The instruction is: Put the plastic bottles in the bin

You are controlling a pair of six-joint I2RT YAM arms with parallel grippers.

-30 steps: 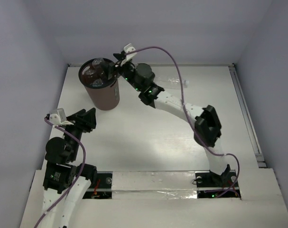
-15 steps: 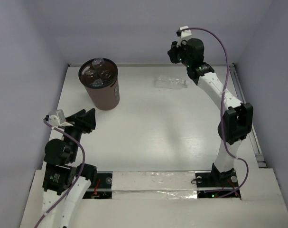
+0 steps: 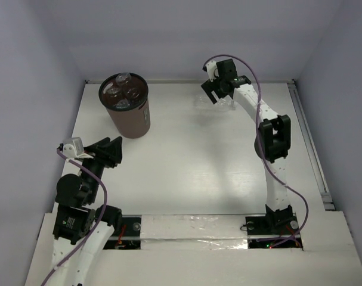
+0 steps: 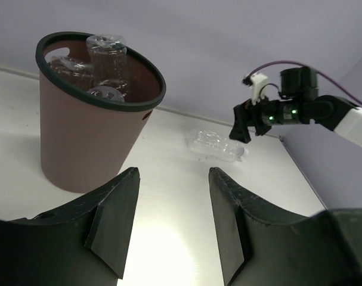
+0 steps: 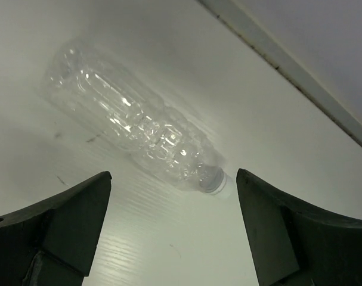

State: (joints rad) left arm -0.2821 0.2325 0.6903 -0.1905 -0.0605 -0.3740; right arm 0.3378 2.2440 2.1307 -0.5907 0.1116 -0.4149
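Observation:
The bin (image 3: pixel 133 122), brown with a black rim, stands at the back left with several plastic bottles (image 3: pixel 122 93) upright inside. They also show in the bin (image 4: pixel 85 143) as clear bottles (image 4: pixel 106 52) in the left wrist view. One clear unlabelled bottle (image 5: pixel 133 125) lies on its side on the table, white cap toward the right. My right gripper (image 5: pixel 173 176) hangs open just above it, near the cap end, touching nothing. From above, that gripper (image 3: pixel 219 94) partly covers the bottle (image 3: pixel 201 103). My left gripper (image 4: pixel 173 173) is open and empty near the front left.
A raised rail (image 5: pixel 300 77) runs along the table's back edge just beyond the lying bottle. Purple-grey walls close in the back and sides. The right arm (image 3: pixel 270 140) stretches up the right half of the table.
The right arm swung from over the bin to the back right, then dropped over the lying clear bottle with open jaws. The left arm has not moved.

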